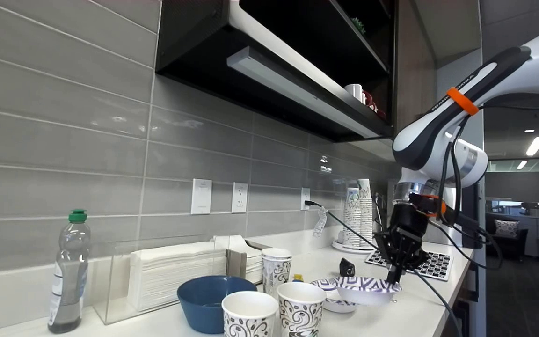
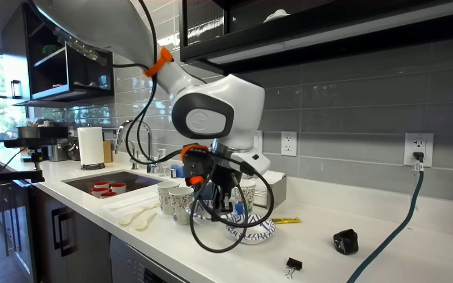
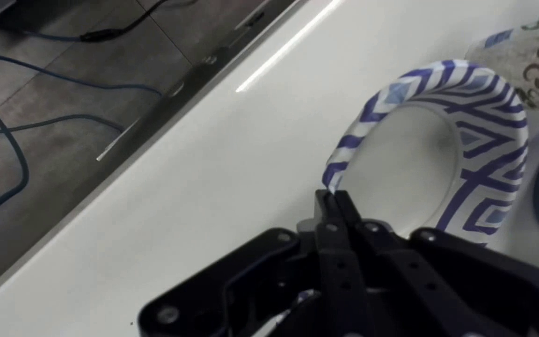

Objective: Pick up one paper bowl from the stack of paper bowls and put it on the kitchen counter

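White paper with purple stripes shows right of centre in the wrist view: the paper bowl (image 3: pixel 414 159), its rim pinched between the fingertips of the gripper (image 3: pixel 333 193). In an exterior view it hangs at the lower right, over the kitchen counter (image 1: pixel 405 323). The stack of paper bowls (image 2: pixel 258 230) sits below and just right of centre in an exterior view. In an exterior view a blue bowl (image 1: pixel 204 309) stands at the bottom, left of centre.
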